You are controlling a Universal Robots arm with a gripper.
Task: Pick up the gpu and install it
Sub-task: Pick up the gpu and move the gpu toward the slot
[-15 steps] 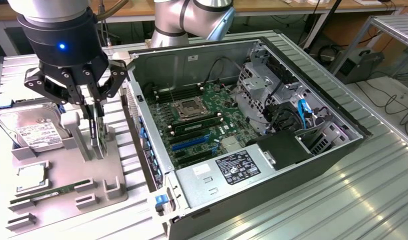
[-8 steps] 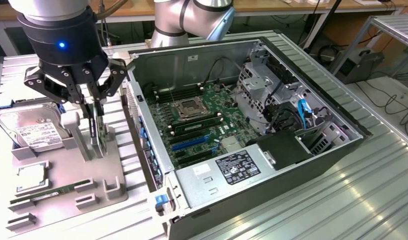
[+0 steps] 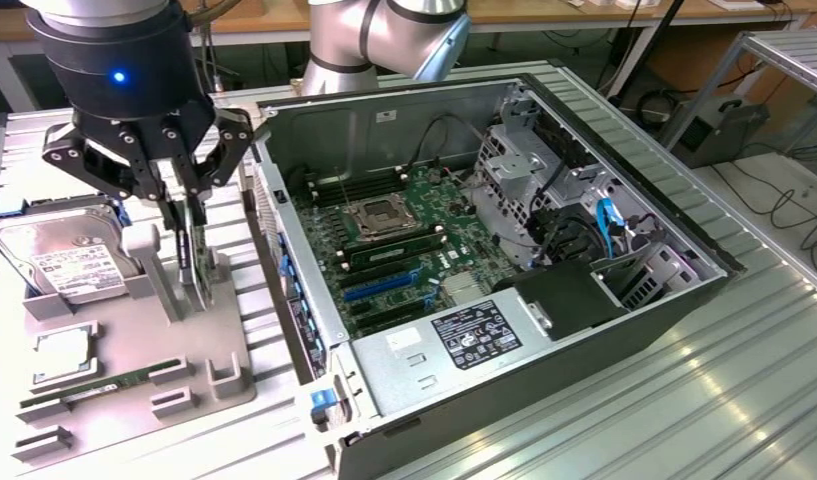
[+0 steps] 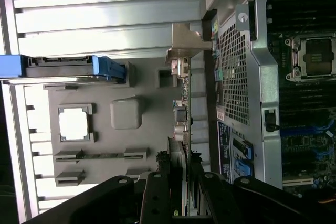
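The claw (image 3: 185,240) stands narrow, its fingers closed from both sides on the top edge of the gpu (image 3: 195,287). The wrist view looks down along the thin card, with the fingers pinching it near one end and the bracket (image 4: 185,43) at the other. The gpu is upright in the claw at the grey holder (image 3: 128,340). Its lower edge may be seated there or raised; I cannot tell which. So the pick-up is the step in hand: the grasp looks made, though whether the card has left its rest is unclear. In the same holder lie the CPU (image 3: 61,357) and the RAM (image 3: 95,388), and the drive (image 3: 61,255) stands just beyond, all near the worktop (image 3: 648,420) edge at the exterior view's left. Further off, mid-worktop, the case (image 3: 622,320) lies open with the board (image 3: 408,230) facing up and its blue slots (image 3: 381,288) bare, so the gpu is not installed yet. By my judgement, raising the card calls for a straight vertical pull, so that it clears the posts without tilting in a grip this thin. It then has to be carried over the case wall and lined up with a slot, bracket toward the case's perforated rear panel.
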